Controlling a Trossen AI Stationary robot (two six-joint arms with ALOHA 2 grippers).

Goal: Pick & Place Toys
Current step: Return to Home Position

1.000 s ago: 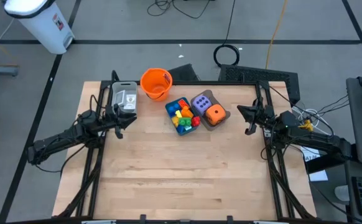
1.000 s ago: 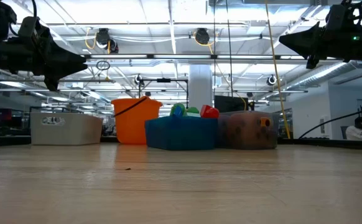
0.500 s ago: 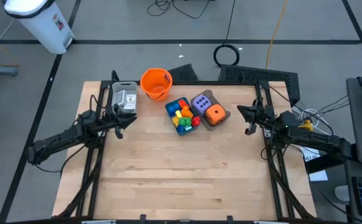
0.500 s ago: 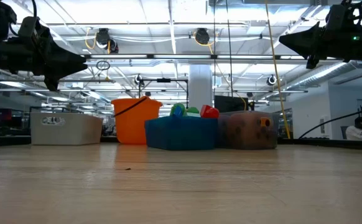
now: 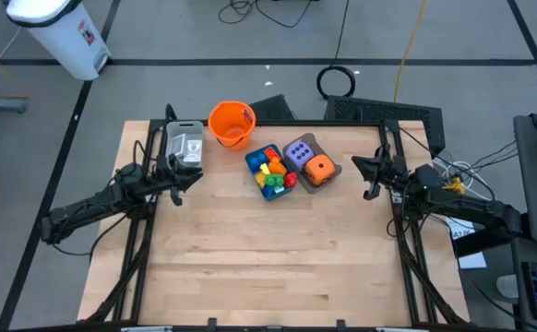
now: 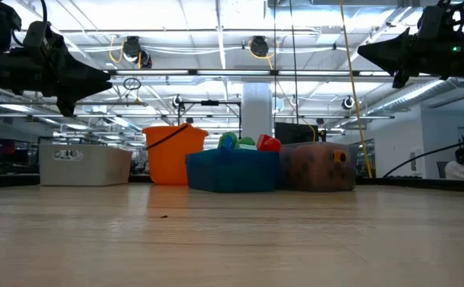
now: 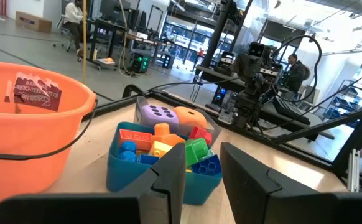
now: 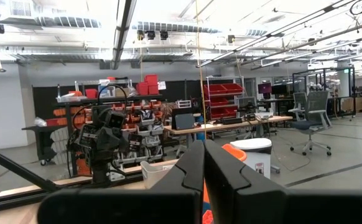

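Observation:
Bright plastic bricks [image 5: 270, 171] fill a teal tray [image 7: 122, 177] at the table's far middle. Beside it, a brown tray [image 5: 332, 172] holds a purple die [image 5: 300, 152] and an orange die [image 5: 319, 169]. White cards [image 5: 186, 146] lie in a grey tray [image 5: 182, 130] at the far left. My left gripper [image 5: 197, 177] hovers level at the table's left side, pointing toward the teal tray, slightly open with nothing between its fingers [image 7: 168, 177]. My right gripper [image 5: 363, 171] hovers at the right side, shut and holding nothing [image 8: 204, 163].
An orange bucket [image 5: 231, 123] stands at the far edge, between the grey tray and the teal tray. The near half of the wooden table [image 5: 268, 258] is bare. Both arms hang well above the tabletop in the low view [image 6: 72, 80].

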